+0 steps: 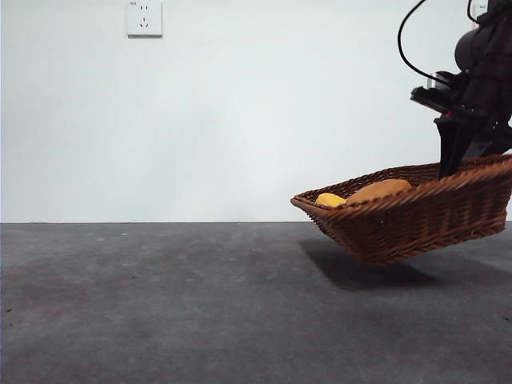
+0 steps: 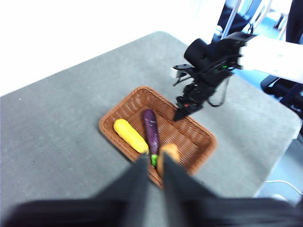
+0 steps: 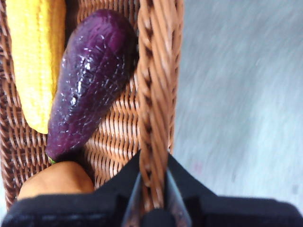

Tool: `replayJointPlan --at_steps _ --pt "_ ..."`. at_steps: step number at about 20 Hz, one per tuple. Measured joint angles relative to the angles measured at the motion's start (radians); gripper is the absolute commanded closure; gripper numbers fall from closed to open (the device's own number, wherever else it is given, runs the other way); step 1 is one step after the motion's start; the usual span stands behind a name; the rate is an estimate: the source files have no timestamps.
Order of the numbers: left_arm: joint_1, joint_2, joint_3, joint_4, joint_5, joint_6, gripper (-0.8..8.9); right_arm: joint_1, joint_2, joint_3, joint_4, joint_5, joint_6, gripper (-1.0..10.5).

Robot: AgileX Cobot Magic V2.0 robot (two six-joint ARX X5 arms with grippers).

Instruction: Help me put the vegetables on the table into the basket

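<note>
My right gripper (image 1: 452, 164) (image 2: 181, 113) (image 3: 152, 189) is shut on the braided rim of the brown wicker basket (image 1: 416, 216) (image 2: 106, 124) (image 3: 154, 71). In the front view the basket hangs tilted at the right, its gripped side higher, with a shadow under it on the table (image 1: 160, 304). Inside lie the tan potato (image 1: 380, 190) (image 2: 169, 152) (image 3: 57, 178), the yellow corn (image 1: 328, 199) (image 2: 129, 135) (image 3: 38, 52) and the purple eggplant (image 2: 151, 128) (image 3: 90, 80). My left gripper (image 2: 154, 163) hovers high above the basket, shut and holding nothing.
A white wall with a socket (image 1: 144, 18) stands behind the table. The table's edge and a corner (image 2: 296, 123) lie beyond the basket in the left wrist view, with chairs and floor past them.
</note>
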Motion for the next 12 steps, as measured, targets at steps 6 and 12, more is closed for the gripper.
replayJointPlan --at_steps 6,12 --pt "-0.058 -0.302 -0.464 -0.005 0.06 -0.051 8.22 -0.008 0.095 0.0 0.07 -0.046 -0.024 9.5" --pt "-0.061 -0.566 -0.74 -0.006 0.076 -0.132 8.22 -0.018 0.188 0.005 0.09 -0.094 -0.033 9.5"
